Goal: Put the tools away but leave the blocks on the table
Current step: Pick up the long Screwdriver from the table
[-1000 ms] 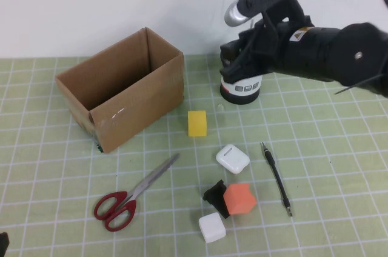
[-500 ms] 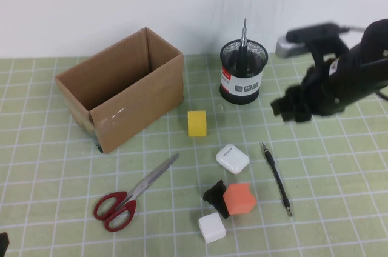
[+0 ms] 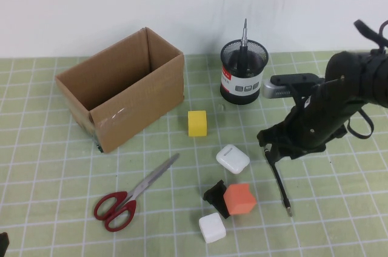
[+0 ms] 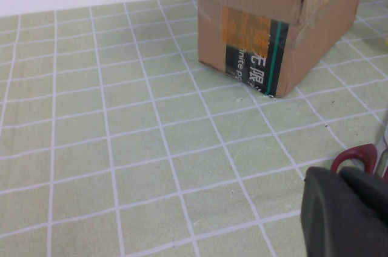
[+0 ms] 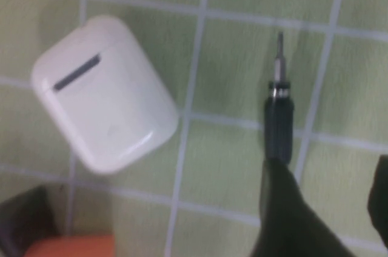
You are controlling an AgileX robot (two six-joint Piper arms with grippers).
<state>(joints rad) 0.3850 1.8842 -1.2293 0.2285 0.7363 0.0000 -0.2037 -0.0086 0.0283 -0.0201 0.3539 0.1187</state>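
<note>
Green gridded table: cardboard box far-left; mesh cup at far edge; scissors, pen-like tool, blocks toward the near edge.

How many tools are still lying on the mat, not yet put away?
2. The red-handled scissors lie in front of the cardboard box; the thin black tool lies right of the blocks, under the open right gripper. A third tool already stands in the mesh cup.

The brown cardboard box sits on the green table at about 1 o'clock. A dark gripper part fills the 5 o'clock corner. Behind it peeks a red loop, probably the scissors.
</note>
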